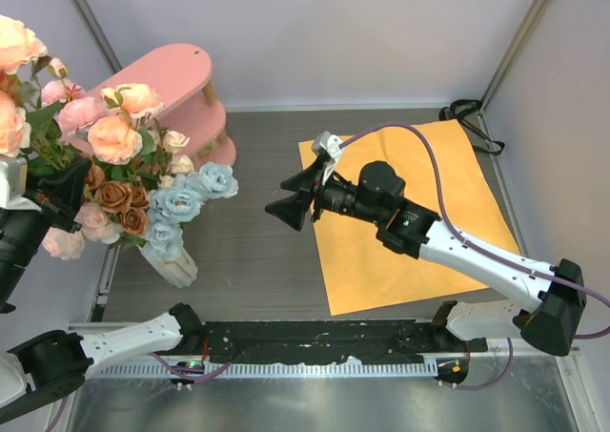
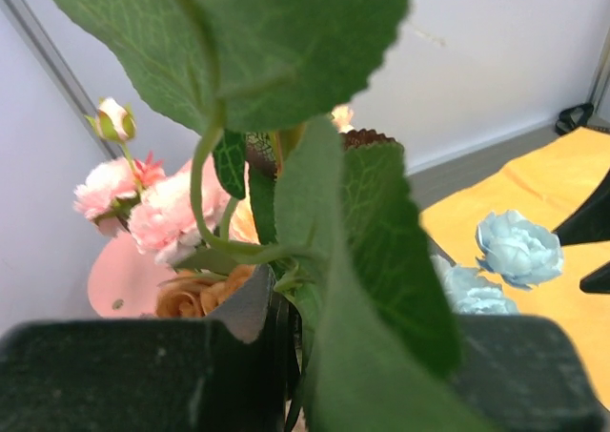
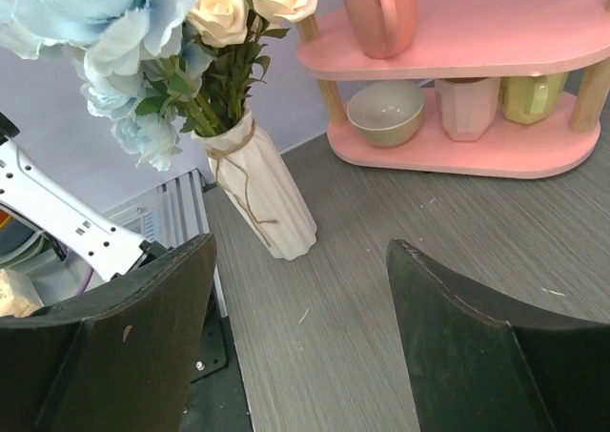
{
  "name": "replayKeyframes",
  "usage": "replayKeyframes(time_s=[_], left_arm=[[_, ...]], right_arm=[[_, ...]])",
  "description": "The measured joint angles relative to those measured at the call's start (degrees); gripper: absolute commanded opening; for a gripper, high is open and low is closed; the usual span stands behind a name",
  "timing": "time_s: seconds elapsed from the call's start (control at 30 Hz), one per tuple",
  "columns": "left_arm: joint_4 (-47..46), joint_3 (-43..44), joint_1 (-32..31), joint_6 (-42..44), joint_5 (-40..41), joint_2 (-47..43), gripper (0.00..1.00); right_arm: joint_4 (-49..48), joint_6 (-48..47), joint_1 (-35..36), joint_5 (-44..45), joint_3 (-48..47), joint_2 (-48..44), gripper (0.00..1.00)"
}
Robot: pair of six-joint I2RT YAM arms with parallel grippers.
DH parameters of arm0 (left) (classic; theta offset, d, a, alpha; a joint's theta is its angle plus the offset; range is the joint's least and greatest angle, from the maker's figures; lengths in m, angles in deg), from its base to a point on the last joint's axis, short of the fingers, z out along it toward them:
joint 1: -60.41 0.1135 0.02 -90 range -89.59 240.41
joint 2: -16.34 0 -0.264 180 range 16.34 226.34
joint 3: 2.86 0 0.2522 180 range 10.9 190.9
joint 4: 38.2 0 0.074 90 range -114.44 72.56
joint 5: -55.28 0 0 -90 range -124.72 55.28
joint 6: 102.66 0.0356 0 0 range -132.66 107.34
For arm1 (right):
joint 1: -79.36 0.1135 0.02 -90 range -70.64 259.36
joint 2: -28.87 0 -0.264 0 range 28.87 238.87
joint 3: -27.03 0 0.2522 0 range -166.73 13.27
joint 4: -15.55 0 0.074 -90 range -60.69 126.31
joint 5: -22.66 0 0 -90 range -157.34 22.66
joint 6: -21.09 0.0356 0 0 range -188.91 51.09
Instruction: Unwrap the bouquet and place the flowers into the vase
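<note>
**Top external view.** The flowers (image 1: 124,160) stand in the vase (image 1: 179,265) at the left side of the desk (image 1: 257,256), with pink and peach blooms to the far left and pale-blue ones on the right of the bunch. The left pincer (image 1: 65,192) sits among the leaves at the bunch's left edge, its jaws closed. The right pincer (image 1: 297,195) hangs over bare desk between the flowers and the orange sheet (image 1: 419,232), its jaws spread and nothing between them. The sheet lies flat on the right half of the desk. A black ribbon (image 1: 474,117) lies at its far right corner. A pink shelf (image 1: 176,84) stands behind the flowers.

**Left wrist view.** Large green leaves fill most of the frame. The left pincer (image 2: 286,341) is closed on a leafy green stem of the flowers, which rises between the dark fingers (image 2: 105,370). Pink blooms show at left and a pale-blue bloom at right, with the orange sheet beyond.

**Right wrist view.** The two dark fingers (image 3: 114,356) of the right pincer stand wide apart, with only grey desk between them. The ribbed vase (image 3: 265,201), twine around its neck, stands on the desk well beyond them and holds pale-blue and cream blooms. To the right, the pink shelf carries a pink mug (image 3: 376,12) on top and a bowl (image 3: 386,113) below.
</note>
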Motion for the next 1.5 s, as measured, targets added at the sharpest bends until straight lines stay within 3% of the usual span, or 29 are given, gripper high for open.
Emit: replayKeyframes(time_s=[0.4,1.5], left_arm=[[-8.61,-21.75,0.00,-4.68,2.93,-10.95,0.00],[-9.16,-41.35,0.00,-17.53,4.17,-23.98,0.00]], right_arm=[[-1.09,0.68,-0.72,-1.05,1.27,-0.15,0.78],[-2.75,4.07,-0.85,-1.92,2.21,-0.50,0.78]])
